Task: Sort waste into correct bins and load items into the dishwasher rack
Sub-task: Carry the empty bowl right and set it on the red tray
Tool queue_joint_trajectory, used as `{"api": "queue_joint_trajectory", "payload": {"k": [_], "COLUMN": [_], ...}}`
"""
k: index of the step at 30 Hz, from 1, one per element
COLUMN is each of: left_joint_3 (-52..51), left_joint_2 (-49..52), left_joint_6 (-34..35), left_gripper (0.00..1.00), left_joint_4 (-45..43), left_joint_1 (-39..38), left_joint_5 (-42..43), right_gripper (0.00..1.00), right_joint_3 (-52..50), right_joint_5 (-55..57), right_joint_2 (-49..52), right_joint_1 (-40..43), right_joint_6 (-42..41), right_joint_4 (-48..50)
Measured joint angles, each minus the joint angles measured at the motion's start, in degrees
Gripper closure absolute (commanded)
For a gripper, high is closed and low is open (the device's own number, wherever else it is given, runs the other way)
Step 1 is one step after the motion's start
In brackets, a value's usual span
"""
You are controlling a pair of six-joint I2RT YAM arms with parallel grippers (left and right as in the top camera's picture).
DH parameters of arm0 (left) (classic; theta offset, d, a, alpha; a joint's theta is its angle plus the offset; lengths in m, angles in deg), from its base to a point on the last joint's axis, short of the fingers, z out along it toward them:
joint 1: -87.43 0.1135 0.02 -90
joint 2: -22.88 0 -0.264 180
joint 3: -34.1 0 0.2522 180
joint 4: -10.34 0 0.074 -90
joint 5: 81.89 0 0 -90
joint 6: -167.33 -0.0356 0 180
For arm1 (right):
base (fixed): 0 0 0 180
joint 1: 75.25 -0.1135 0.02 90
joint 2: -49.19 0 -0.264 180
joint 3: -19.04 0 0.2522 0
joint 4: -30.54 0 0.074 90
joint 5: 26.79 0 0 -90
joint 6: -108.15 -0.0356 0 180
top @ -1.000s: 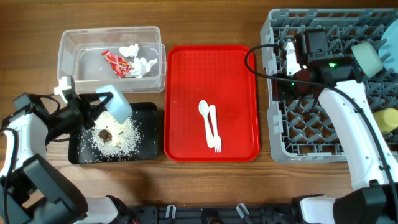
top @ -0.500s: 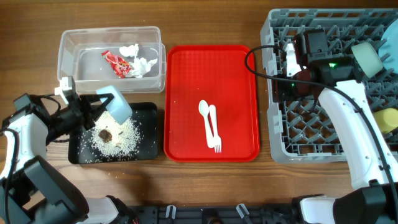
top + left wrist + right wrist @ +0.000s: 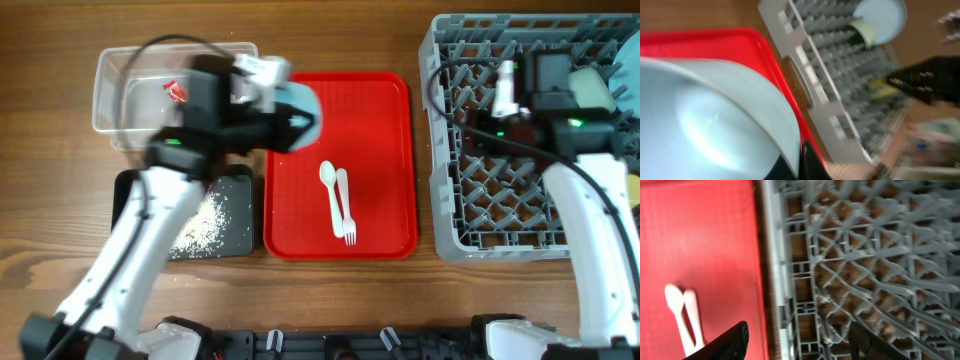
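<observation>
Bowl [image 3: 303, 100] in my left gripper [image 3: 292, 127], right gripper [image 3: 799, 342] empty

Left fingers are clamped on the bowl's rim. In the wrist view one dark finger [image 3: 808, 161] shows right against its edge, and the bowl hangs over the top-left corner of the red tray [image 3: 375, 180]. Spoon [image 3: 328, 183] and fork [image 3: 345, 212] lie side by side, touching, mid-tray. Under my left arm is the clear tub [image 3: 112, 110] with a red wrapper [image 3: 178, 90] in it. The black tray [image 3: 238, 235] just in front of it holds rice crumbs [image 3: 205, 222]. My right jaws are spread wide with nothing between them, hanging over the left edge of the rack [image 3: 520, 205], just beside the red tray. Pics are pretty blurry, so I can't make out what's sitting in the rack's far corner.
</observation>
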Motion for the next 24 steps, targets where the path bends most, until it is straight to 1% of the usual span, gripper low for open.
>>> {"api": "queue_joint_trajectory", "payload": {"k": [2, 6, 8, 9, 11, 14, 16, 17, 18, 19, 20, 22, 24], "left_joint_3": [0.04, 0.09, 0.09, 0.09, 0.07, 0.07, 0.07, 0.07, 0.07, 0.07, 0.07, 0.07, 0.07], "left_joint_2": [3.19, 12.44, 17.73, 18.29, 23.65, 26.91, 27.34, 27.34, 27.34, 27.34, 27.34, 27.34, 27.23], "left_joint_6": [1.05, 1.42, 1.6, 1.62, 1.64, 1.84, 1.86, 1.86, 1.86, 1.9, 2.25, 2.32, 1.99], "left_gripper": [0.96, 0.96, 0.96, 0.96, 0.96, 0.96, 0.96, 0.92, 0.86, 0.74, 0.7, 0.48, 0.45], "left_joint_4": [-5.53, -16.5, -21.33, -21.79, -24.09, -24.0, -23.98, -24.09, -24.09, -23.87, -23.76, -23.71, -23.32], "left_joint_1": [-7.08, -14.84, -16.76, -16.9, -17.31, -17.31, -17.31, -17.31, -17.31, -17.31, -17.31, -17.31, -17.29], "left_joint_5": [-8.92, -20.65, -23.67, -24.7, -26.1, -26.99, -27.21, -27.26, -27.23, -27.23, -27.23, -27.21, -27.21], "right_gripper": [0.34, 0.34, 0.34, 0.34, 0.34, 0.34, 0.33, 0.32, 0.3, 0.3, 0.29, 0.28, 0.28], "right_joint_3": [0.02, 0.02, 0.02, 0.02, 0.02, 0.02, 0.02, 0.02, 0.02, 0.02, 0.02, 0.02, 0.02], "right_joint_5": [0.15, 0.15, 0.15, 0.15, 0.15, 0.15, 0.15, 0.15, 0.15, 0.13, 0.13, -0.04, -1.05], "right_joint_2": [-1.46, -2.01, -2.01, -2.01, -2.01, -2.01, -2.01, -2.01, -2.01, -2.01, -2.01, -2.01, -2.01], "right_joint_1": [2.14, 2.67, 2.67, 2.67, 2.67, 2.67, 2.67, 2.67, 2.67, 2.67, 2.67, 2.67, 2.67], "right_joint_6": [-0.98, -1.29, -1.4, -1.4, -1.4, -1.4, -1.4, -1.4, -1.4, -1.42, -1.42, -1.42, -1.33], "right_joint_4": [-0.04, -0.24, -0.24, -0.22, -0.17, -0.15, -0.11, -0.04, -0.02, -0.02, 0.04, 1.18, 2.6]}}
